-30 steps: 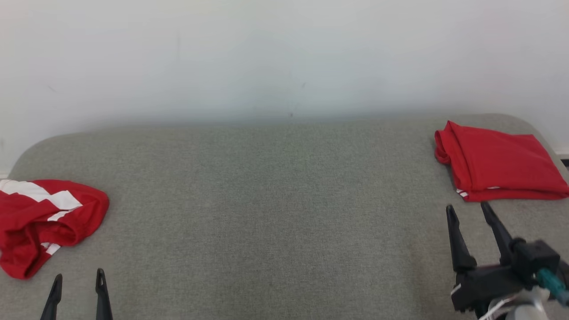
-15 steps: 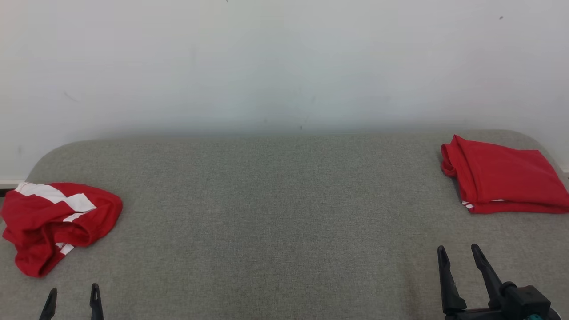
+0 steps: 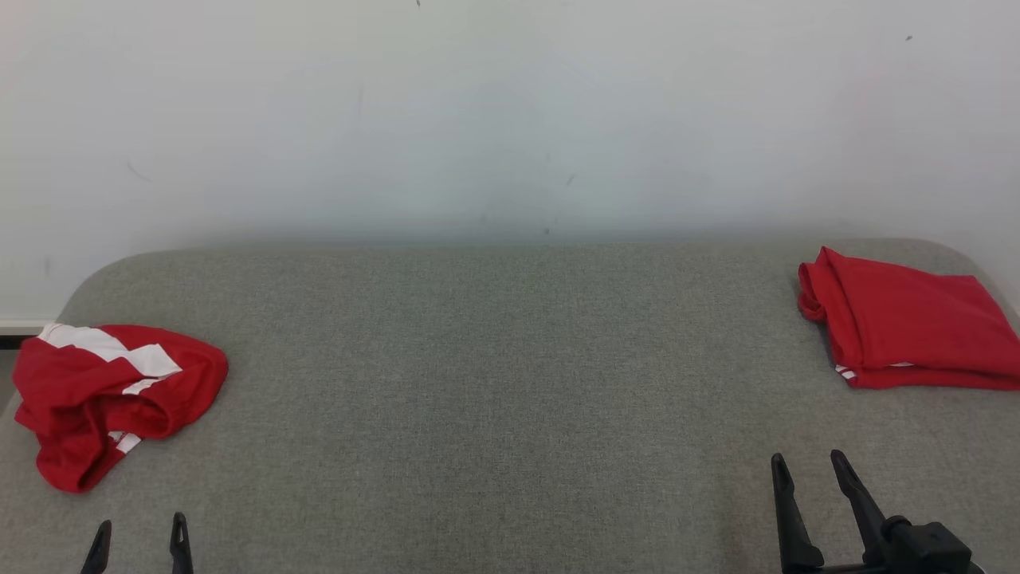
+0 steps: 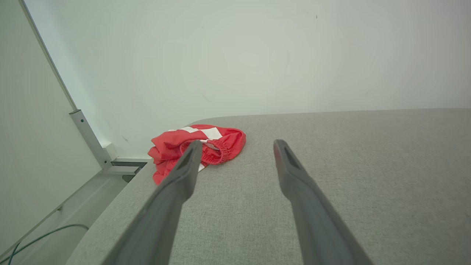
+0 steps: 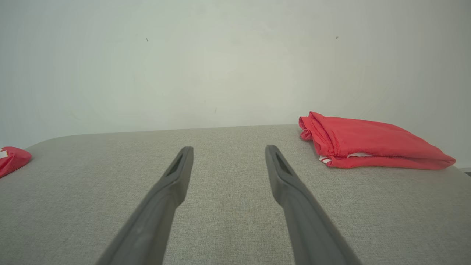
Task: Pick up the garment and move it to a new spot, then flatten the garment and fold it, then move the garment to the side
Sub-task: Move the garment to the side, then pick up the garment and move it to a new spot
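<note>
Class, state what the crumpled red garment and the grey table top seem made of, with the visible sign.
Crumpled red garment: probably thin jersey fabric, matte; soft folds, gathered waistband. Grey table top: seemingly woven cloth covering, matte; fine flecked weave shows.

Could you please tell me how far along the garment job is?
Done: the folded garment lies at the right of the table. In hand: nothing; the left end effector and right end effector are open and empty. Left: the crumpled garment at the left awaits pickup, flattening, folding and moving aside.
</note>
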`<state>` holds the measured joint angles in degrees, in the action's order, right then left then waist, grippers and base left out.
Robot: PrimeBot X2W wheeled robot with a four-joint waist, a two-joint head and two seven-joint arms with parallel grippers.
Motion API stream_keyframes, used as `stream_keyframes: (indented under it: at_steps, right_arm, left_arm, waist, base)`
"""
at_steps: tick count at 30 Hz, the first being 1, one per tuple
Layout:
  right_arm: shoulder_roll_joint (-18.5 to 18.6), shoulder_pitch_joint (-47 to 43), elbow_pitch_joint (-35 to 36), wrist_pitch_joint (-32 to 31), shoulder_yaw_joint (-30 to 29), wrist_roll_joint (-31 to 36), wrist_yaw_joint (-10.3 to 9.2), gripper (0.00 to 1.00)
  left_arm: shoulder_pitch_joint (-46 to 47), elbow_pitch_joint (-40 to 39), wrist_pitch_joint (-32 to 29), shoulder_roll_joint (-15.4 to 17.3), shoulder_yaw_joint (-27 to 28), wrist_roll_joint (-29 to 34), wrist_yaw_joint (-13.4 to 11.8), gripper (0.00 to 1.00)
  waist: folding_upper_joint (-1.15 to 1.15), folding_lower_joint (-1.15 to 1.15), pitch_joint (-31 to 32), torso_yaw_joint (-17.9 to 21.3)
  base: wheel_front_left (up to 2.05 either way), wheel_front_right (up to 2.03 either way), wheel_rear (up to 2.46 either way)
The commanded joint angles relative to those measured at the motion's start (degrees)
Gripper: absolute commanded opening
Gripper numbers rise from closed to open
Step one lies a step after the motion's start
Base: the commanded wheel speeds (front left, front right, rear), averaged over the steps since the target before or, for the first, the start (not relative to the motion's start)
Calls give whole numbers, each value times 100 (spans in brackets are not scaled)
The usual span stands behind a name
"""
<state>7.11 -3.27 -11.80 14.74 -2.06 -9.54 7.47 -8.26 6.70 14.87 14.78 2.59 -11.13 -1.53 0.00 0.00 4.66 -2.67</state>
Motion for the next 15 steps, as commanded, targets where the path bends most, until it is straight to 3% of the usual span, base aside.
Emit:
stream_keyframes:
  at_steps: [1,15]
  right_arm:
    - [11,-54,-17,40,13,39,2,100]
    - [14,-47,-39,46,-7,104,1,100]
  left_arm:
    - [-22,24,25,13,3,1,-23,100]
    - [-40,-3,24,46,-39,-1,-52,100]
  waist:
    - [0,0,-1,2]
    - [0,0,-7,30]
  base:
    - [0,0,0]
    - [0,0,0]
